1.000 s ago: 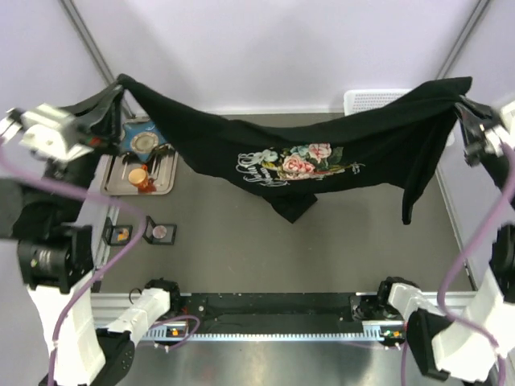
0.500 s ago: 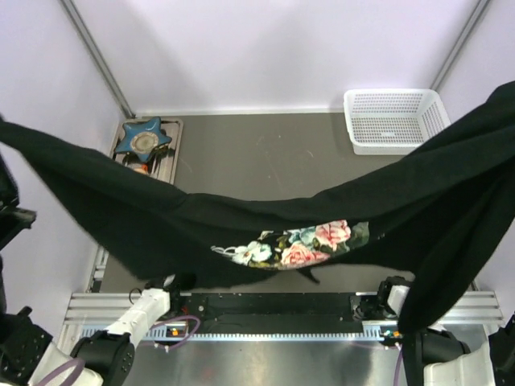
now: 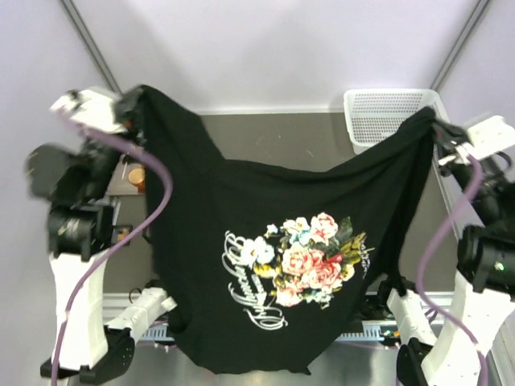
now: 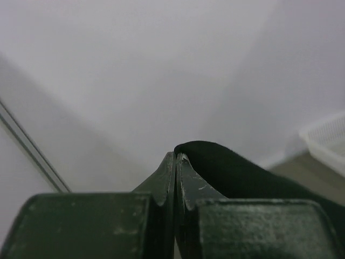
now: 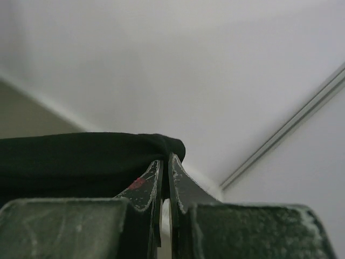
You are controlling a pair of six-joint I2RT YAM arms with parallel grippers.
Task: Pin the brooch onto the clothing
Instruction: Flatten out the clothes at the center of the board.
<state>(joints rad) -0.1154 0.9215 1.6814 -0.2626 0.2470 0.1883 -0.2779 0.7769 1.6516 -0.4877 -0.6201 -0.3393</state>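
Note:
The clothing [image 3: 265,233], a black T-shirt with a pink-rose print and white lettering, hangs spread between my two raised arms, its lower hem draped over the near rail. My left gripper [image 3: 133,108] is shut on its upper left corner, and the left wrist view shows the jaws [image 4: 176,156] pressed together with black cloth [image 4: 232,172] beside them. My right gripper [image 3: 441,133] is shut on the upper right corner. In the right wrist view the fabric [image 5: 70,156] folds over the closed tips [image 5: 165,157]. The brooch is hidden.
A white mesh basket [image 3: 386,112] stands at the back right, partly behind the shirt. At the left edge a metal tray [image 3: 129,177] with an orange item and a small black box [image 3: 121,235] peek out beside the cloth. The shirt covers most of the table.
Half a second ago the shirt sagged as a wide band close to the camera. Now both grippers are back in view at the far corners and the print faces up, fully spread.

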